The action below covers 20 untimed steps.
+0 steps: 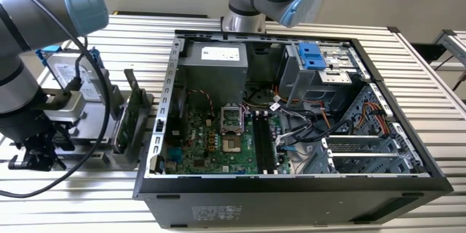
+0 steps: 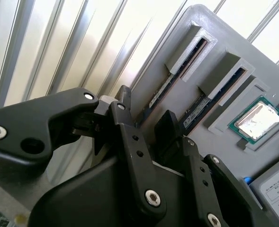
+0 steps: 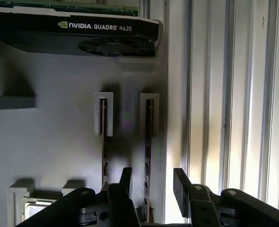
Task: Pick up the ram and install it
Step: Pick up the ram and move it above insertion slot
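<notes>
The claw, spread apart, hangs over one ram standing in the gray holder, so it is best to center the ram in the gap and squeeze gently, not crooked.

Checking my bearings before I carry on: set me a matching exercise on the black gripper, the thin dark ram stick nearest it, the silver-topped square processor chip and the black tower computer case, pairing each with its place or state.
Things:
1. black gripper
2. thin dark ram stick nearest it
3. silver-topped square processor chip
4. black tower computer case

Places or states:
A. lying flat in a recess of the grey holder
B. on its side, opened, on the slatted metal table
C. open, fingers apart
D. held on edge in a holder slot

Pairs: 1-C, 2-D, 3-A, 4-B.
</notes>
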Motion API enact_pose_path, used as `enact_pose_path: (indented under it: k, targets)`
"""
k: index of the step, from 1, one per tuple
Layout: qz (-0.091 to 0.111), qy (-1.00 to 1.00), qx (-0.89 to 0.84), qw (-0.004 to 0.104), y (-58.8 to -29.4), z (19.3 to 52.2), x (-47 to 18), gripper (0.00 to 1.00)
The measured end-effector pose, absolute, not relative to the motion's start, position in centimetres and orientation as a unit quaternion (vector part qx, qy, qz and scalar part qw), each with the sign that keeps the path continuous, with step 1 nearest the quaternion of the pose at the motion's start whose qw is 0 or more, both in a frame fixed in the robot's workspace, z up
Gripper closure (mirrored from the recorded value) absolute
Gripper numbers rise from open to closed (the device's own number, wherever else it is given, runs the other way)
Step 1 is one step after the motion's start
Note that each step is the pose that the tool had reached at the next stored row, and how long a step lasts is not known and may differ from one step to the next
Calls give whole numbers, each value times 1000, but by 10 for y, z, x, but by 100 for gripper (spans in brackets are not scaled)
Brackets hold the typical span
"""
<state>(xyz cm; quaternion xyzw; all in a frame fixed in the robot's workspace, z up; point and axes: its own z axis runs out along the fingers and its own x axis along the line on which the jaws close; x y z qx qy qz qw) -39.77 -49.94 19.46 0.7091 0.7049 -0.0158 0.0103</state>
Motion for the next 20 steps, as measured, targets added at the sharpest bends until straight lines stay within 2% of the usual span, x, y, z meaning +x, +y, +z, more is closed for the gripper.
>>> enact_pose_path:
  k: [15,20]
  targets:
    - [-15,705,709,11,-499,194,-398,0]
    - [-8,705,709,5,-499,194,-398,0]
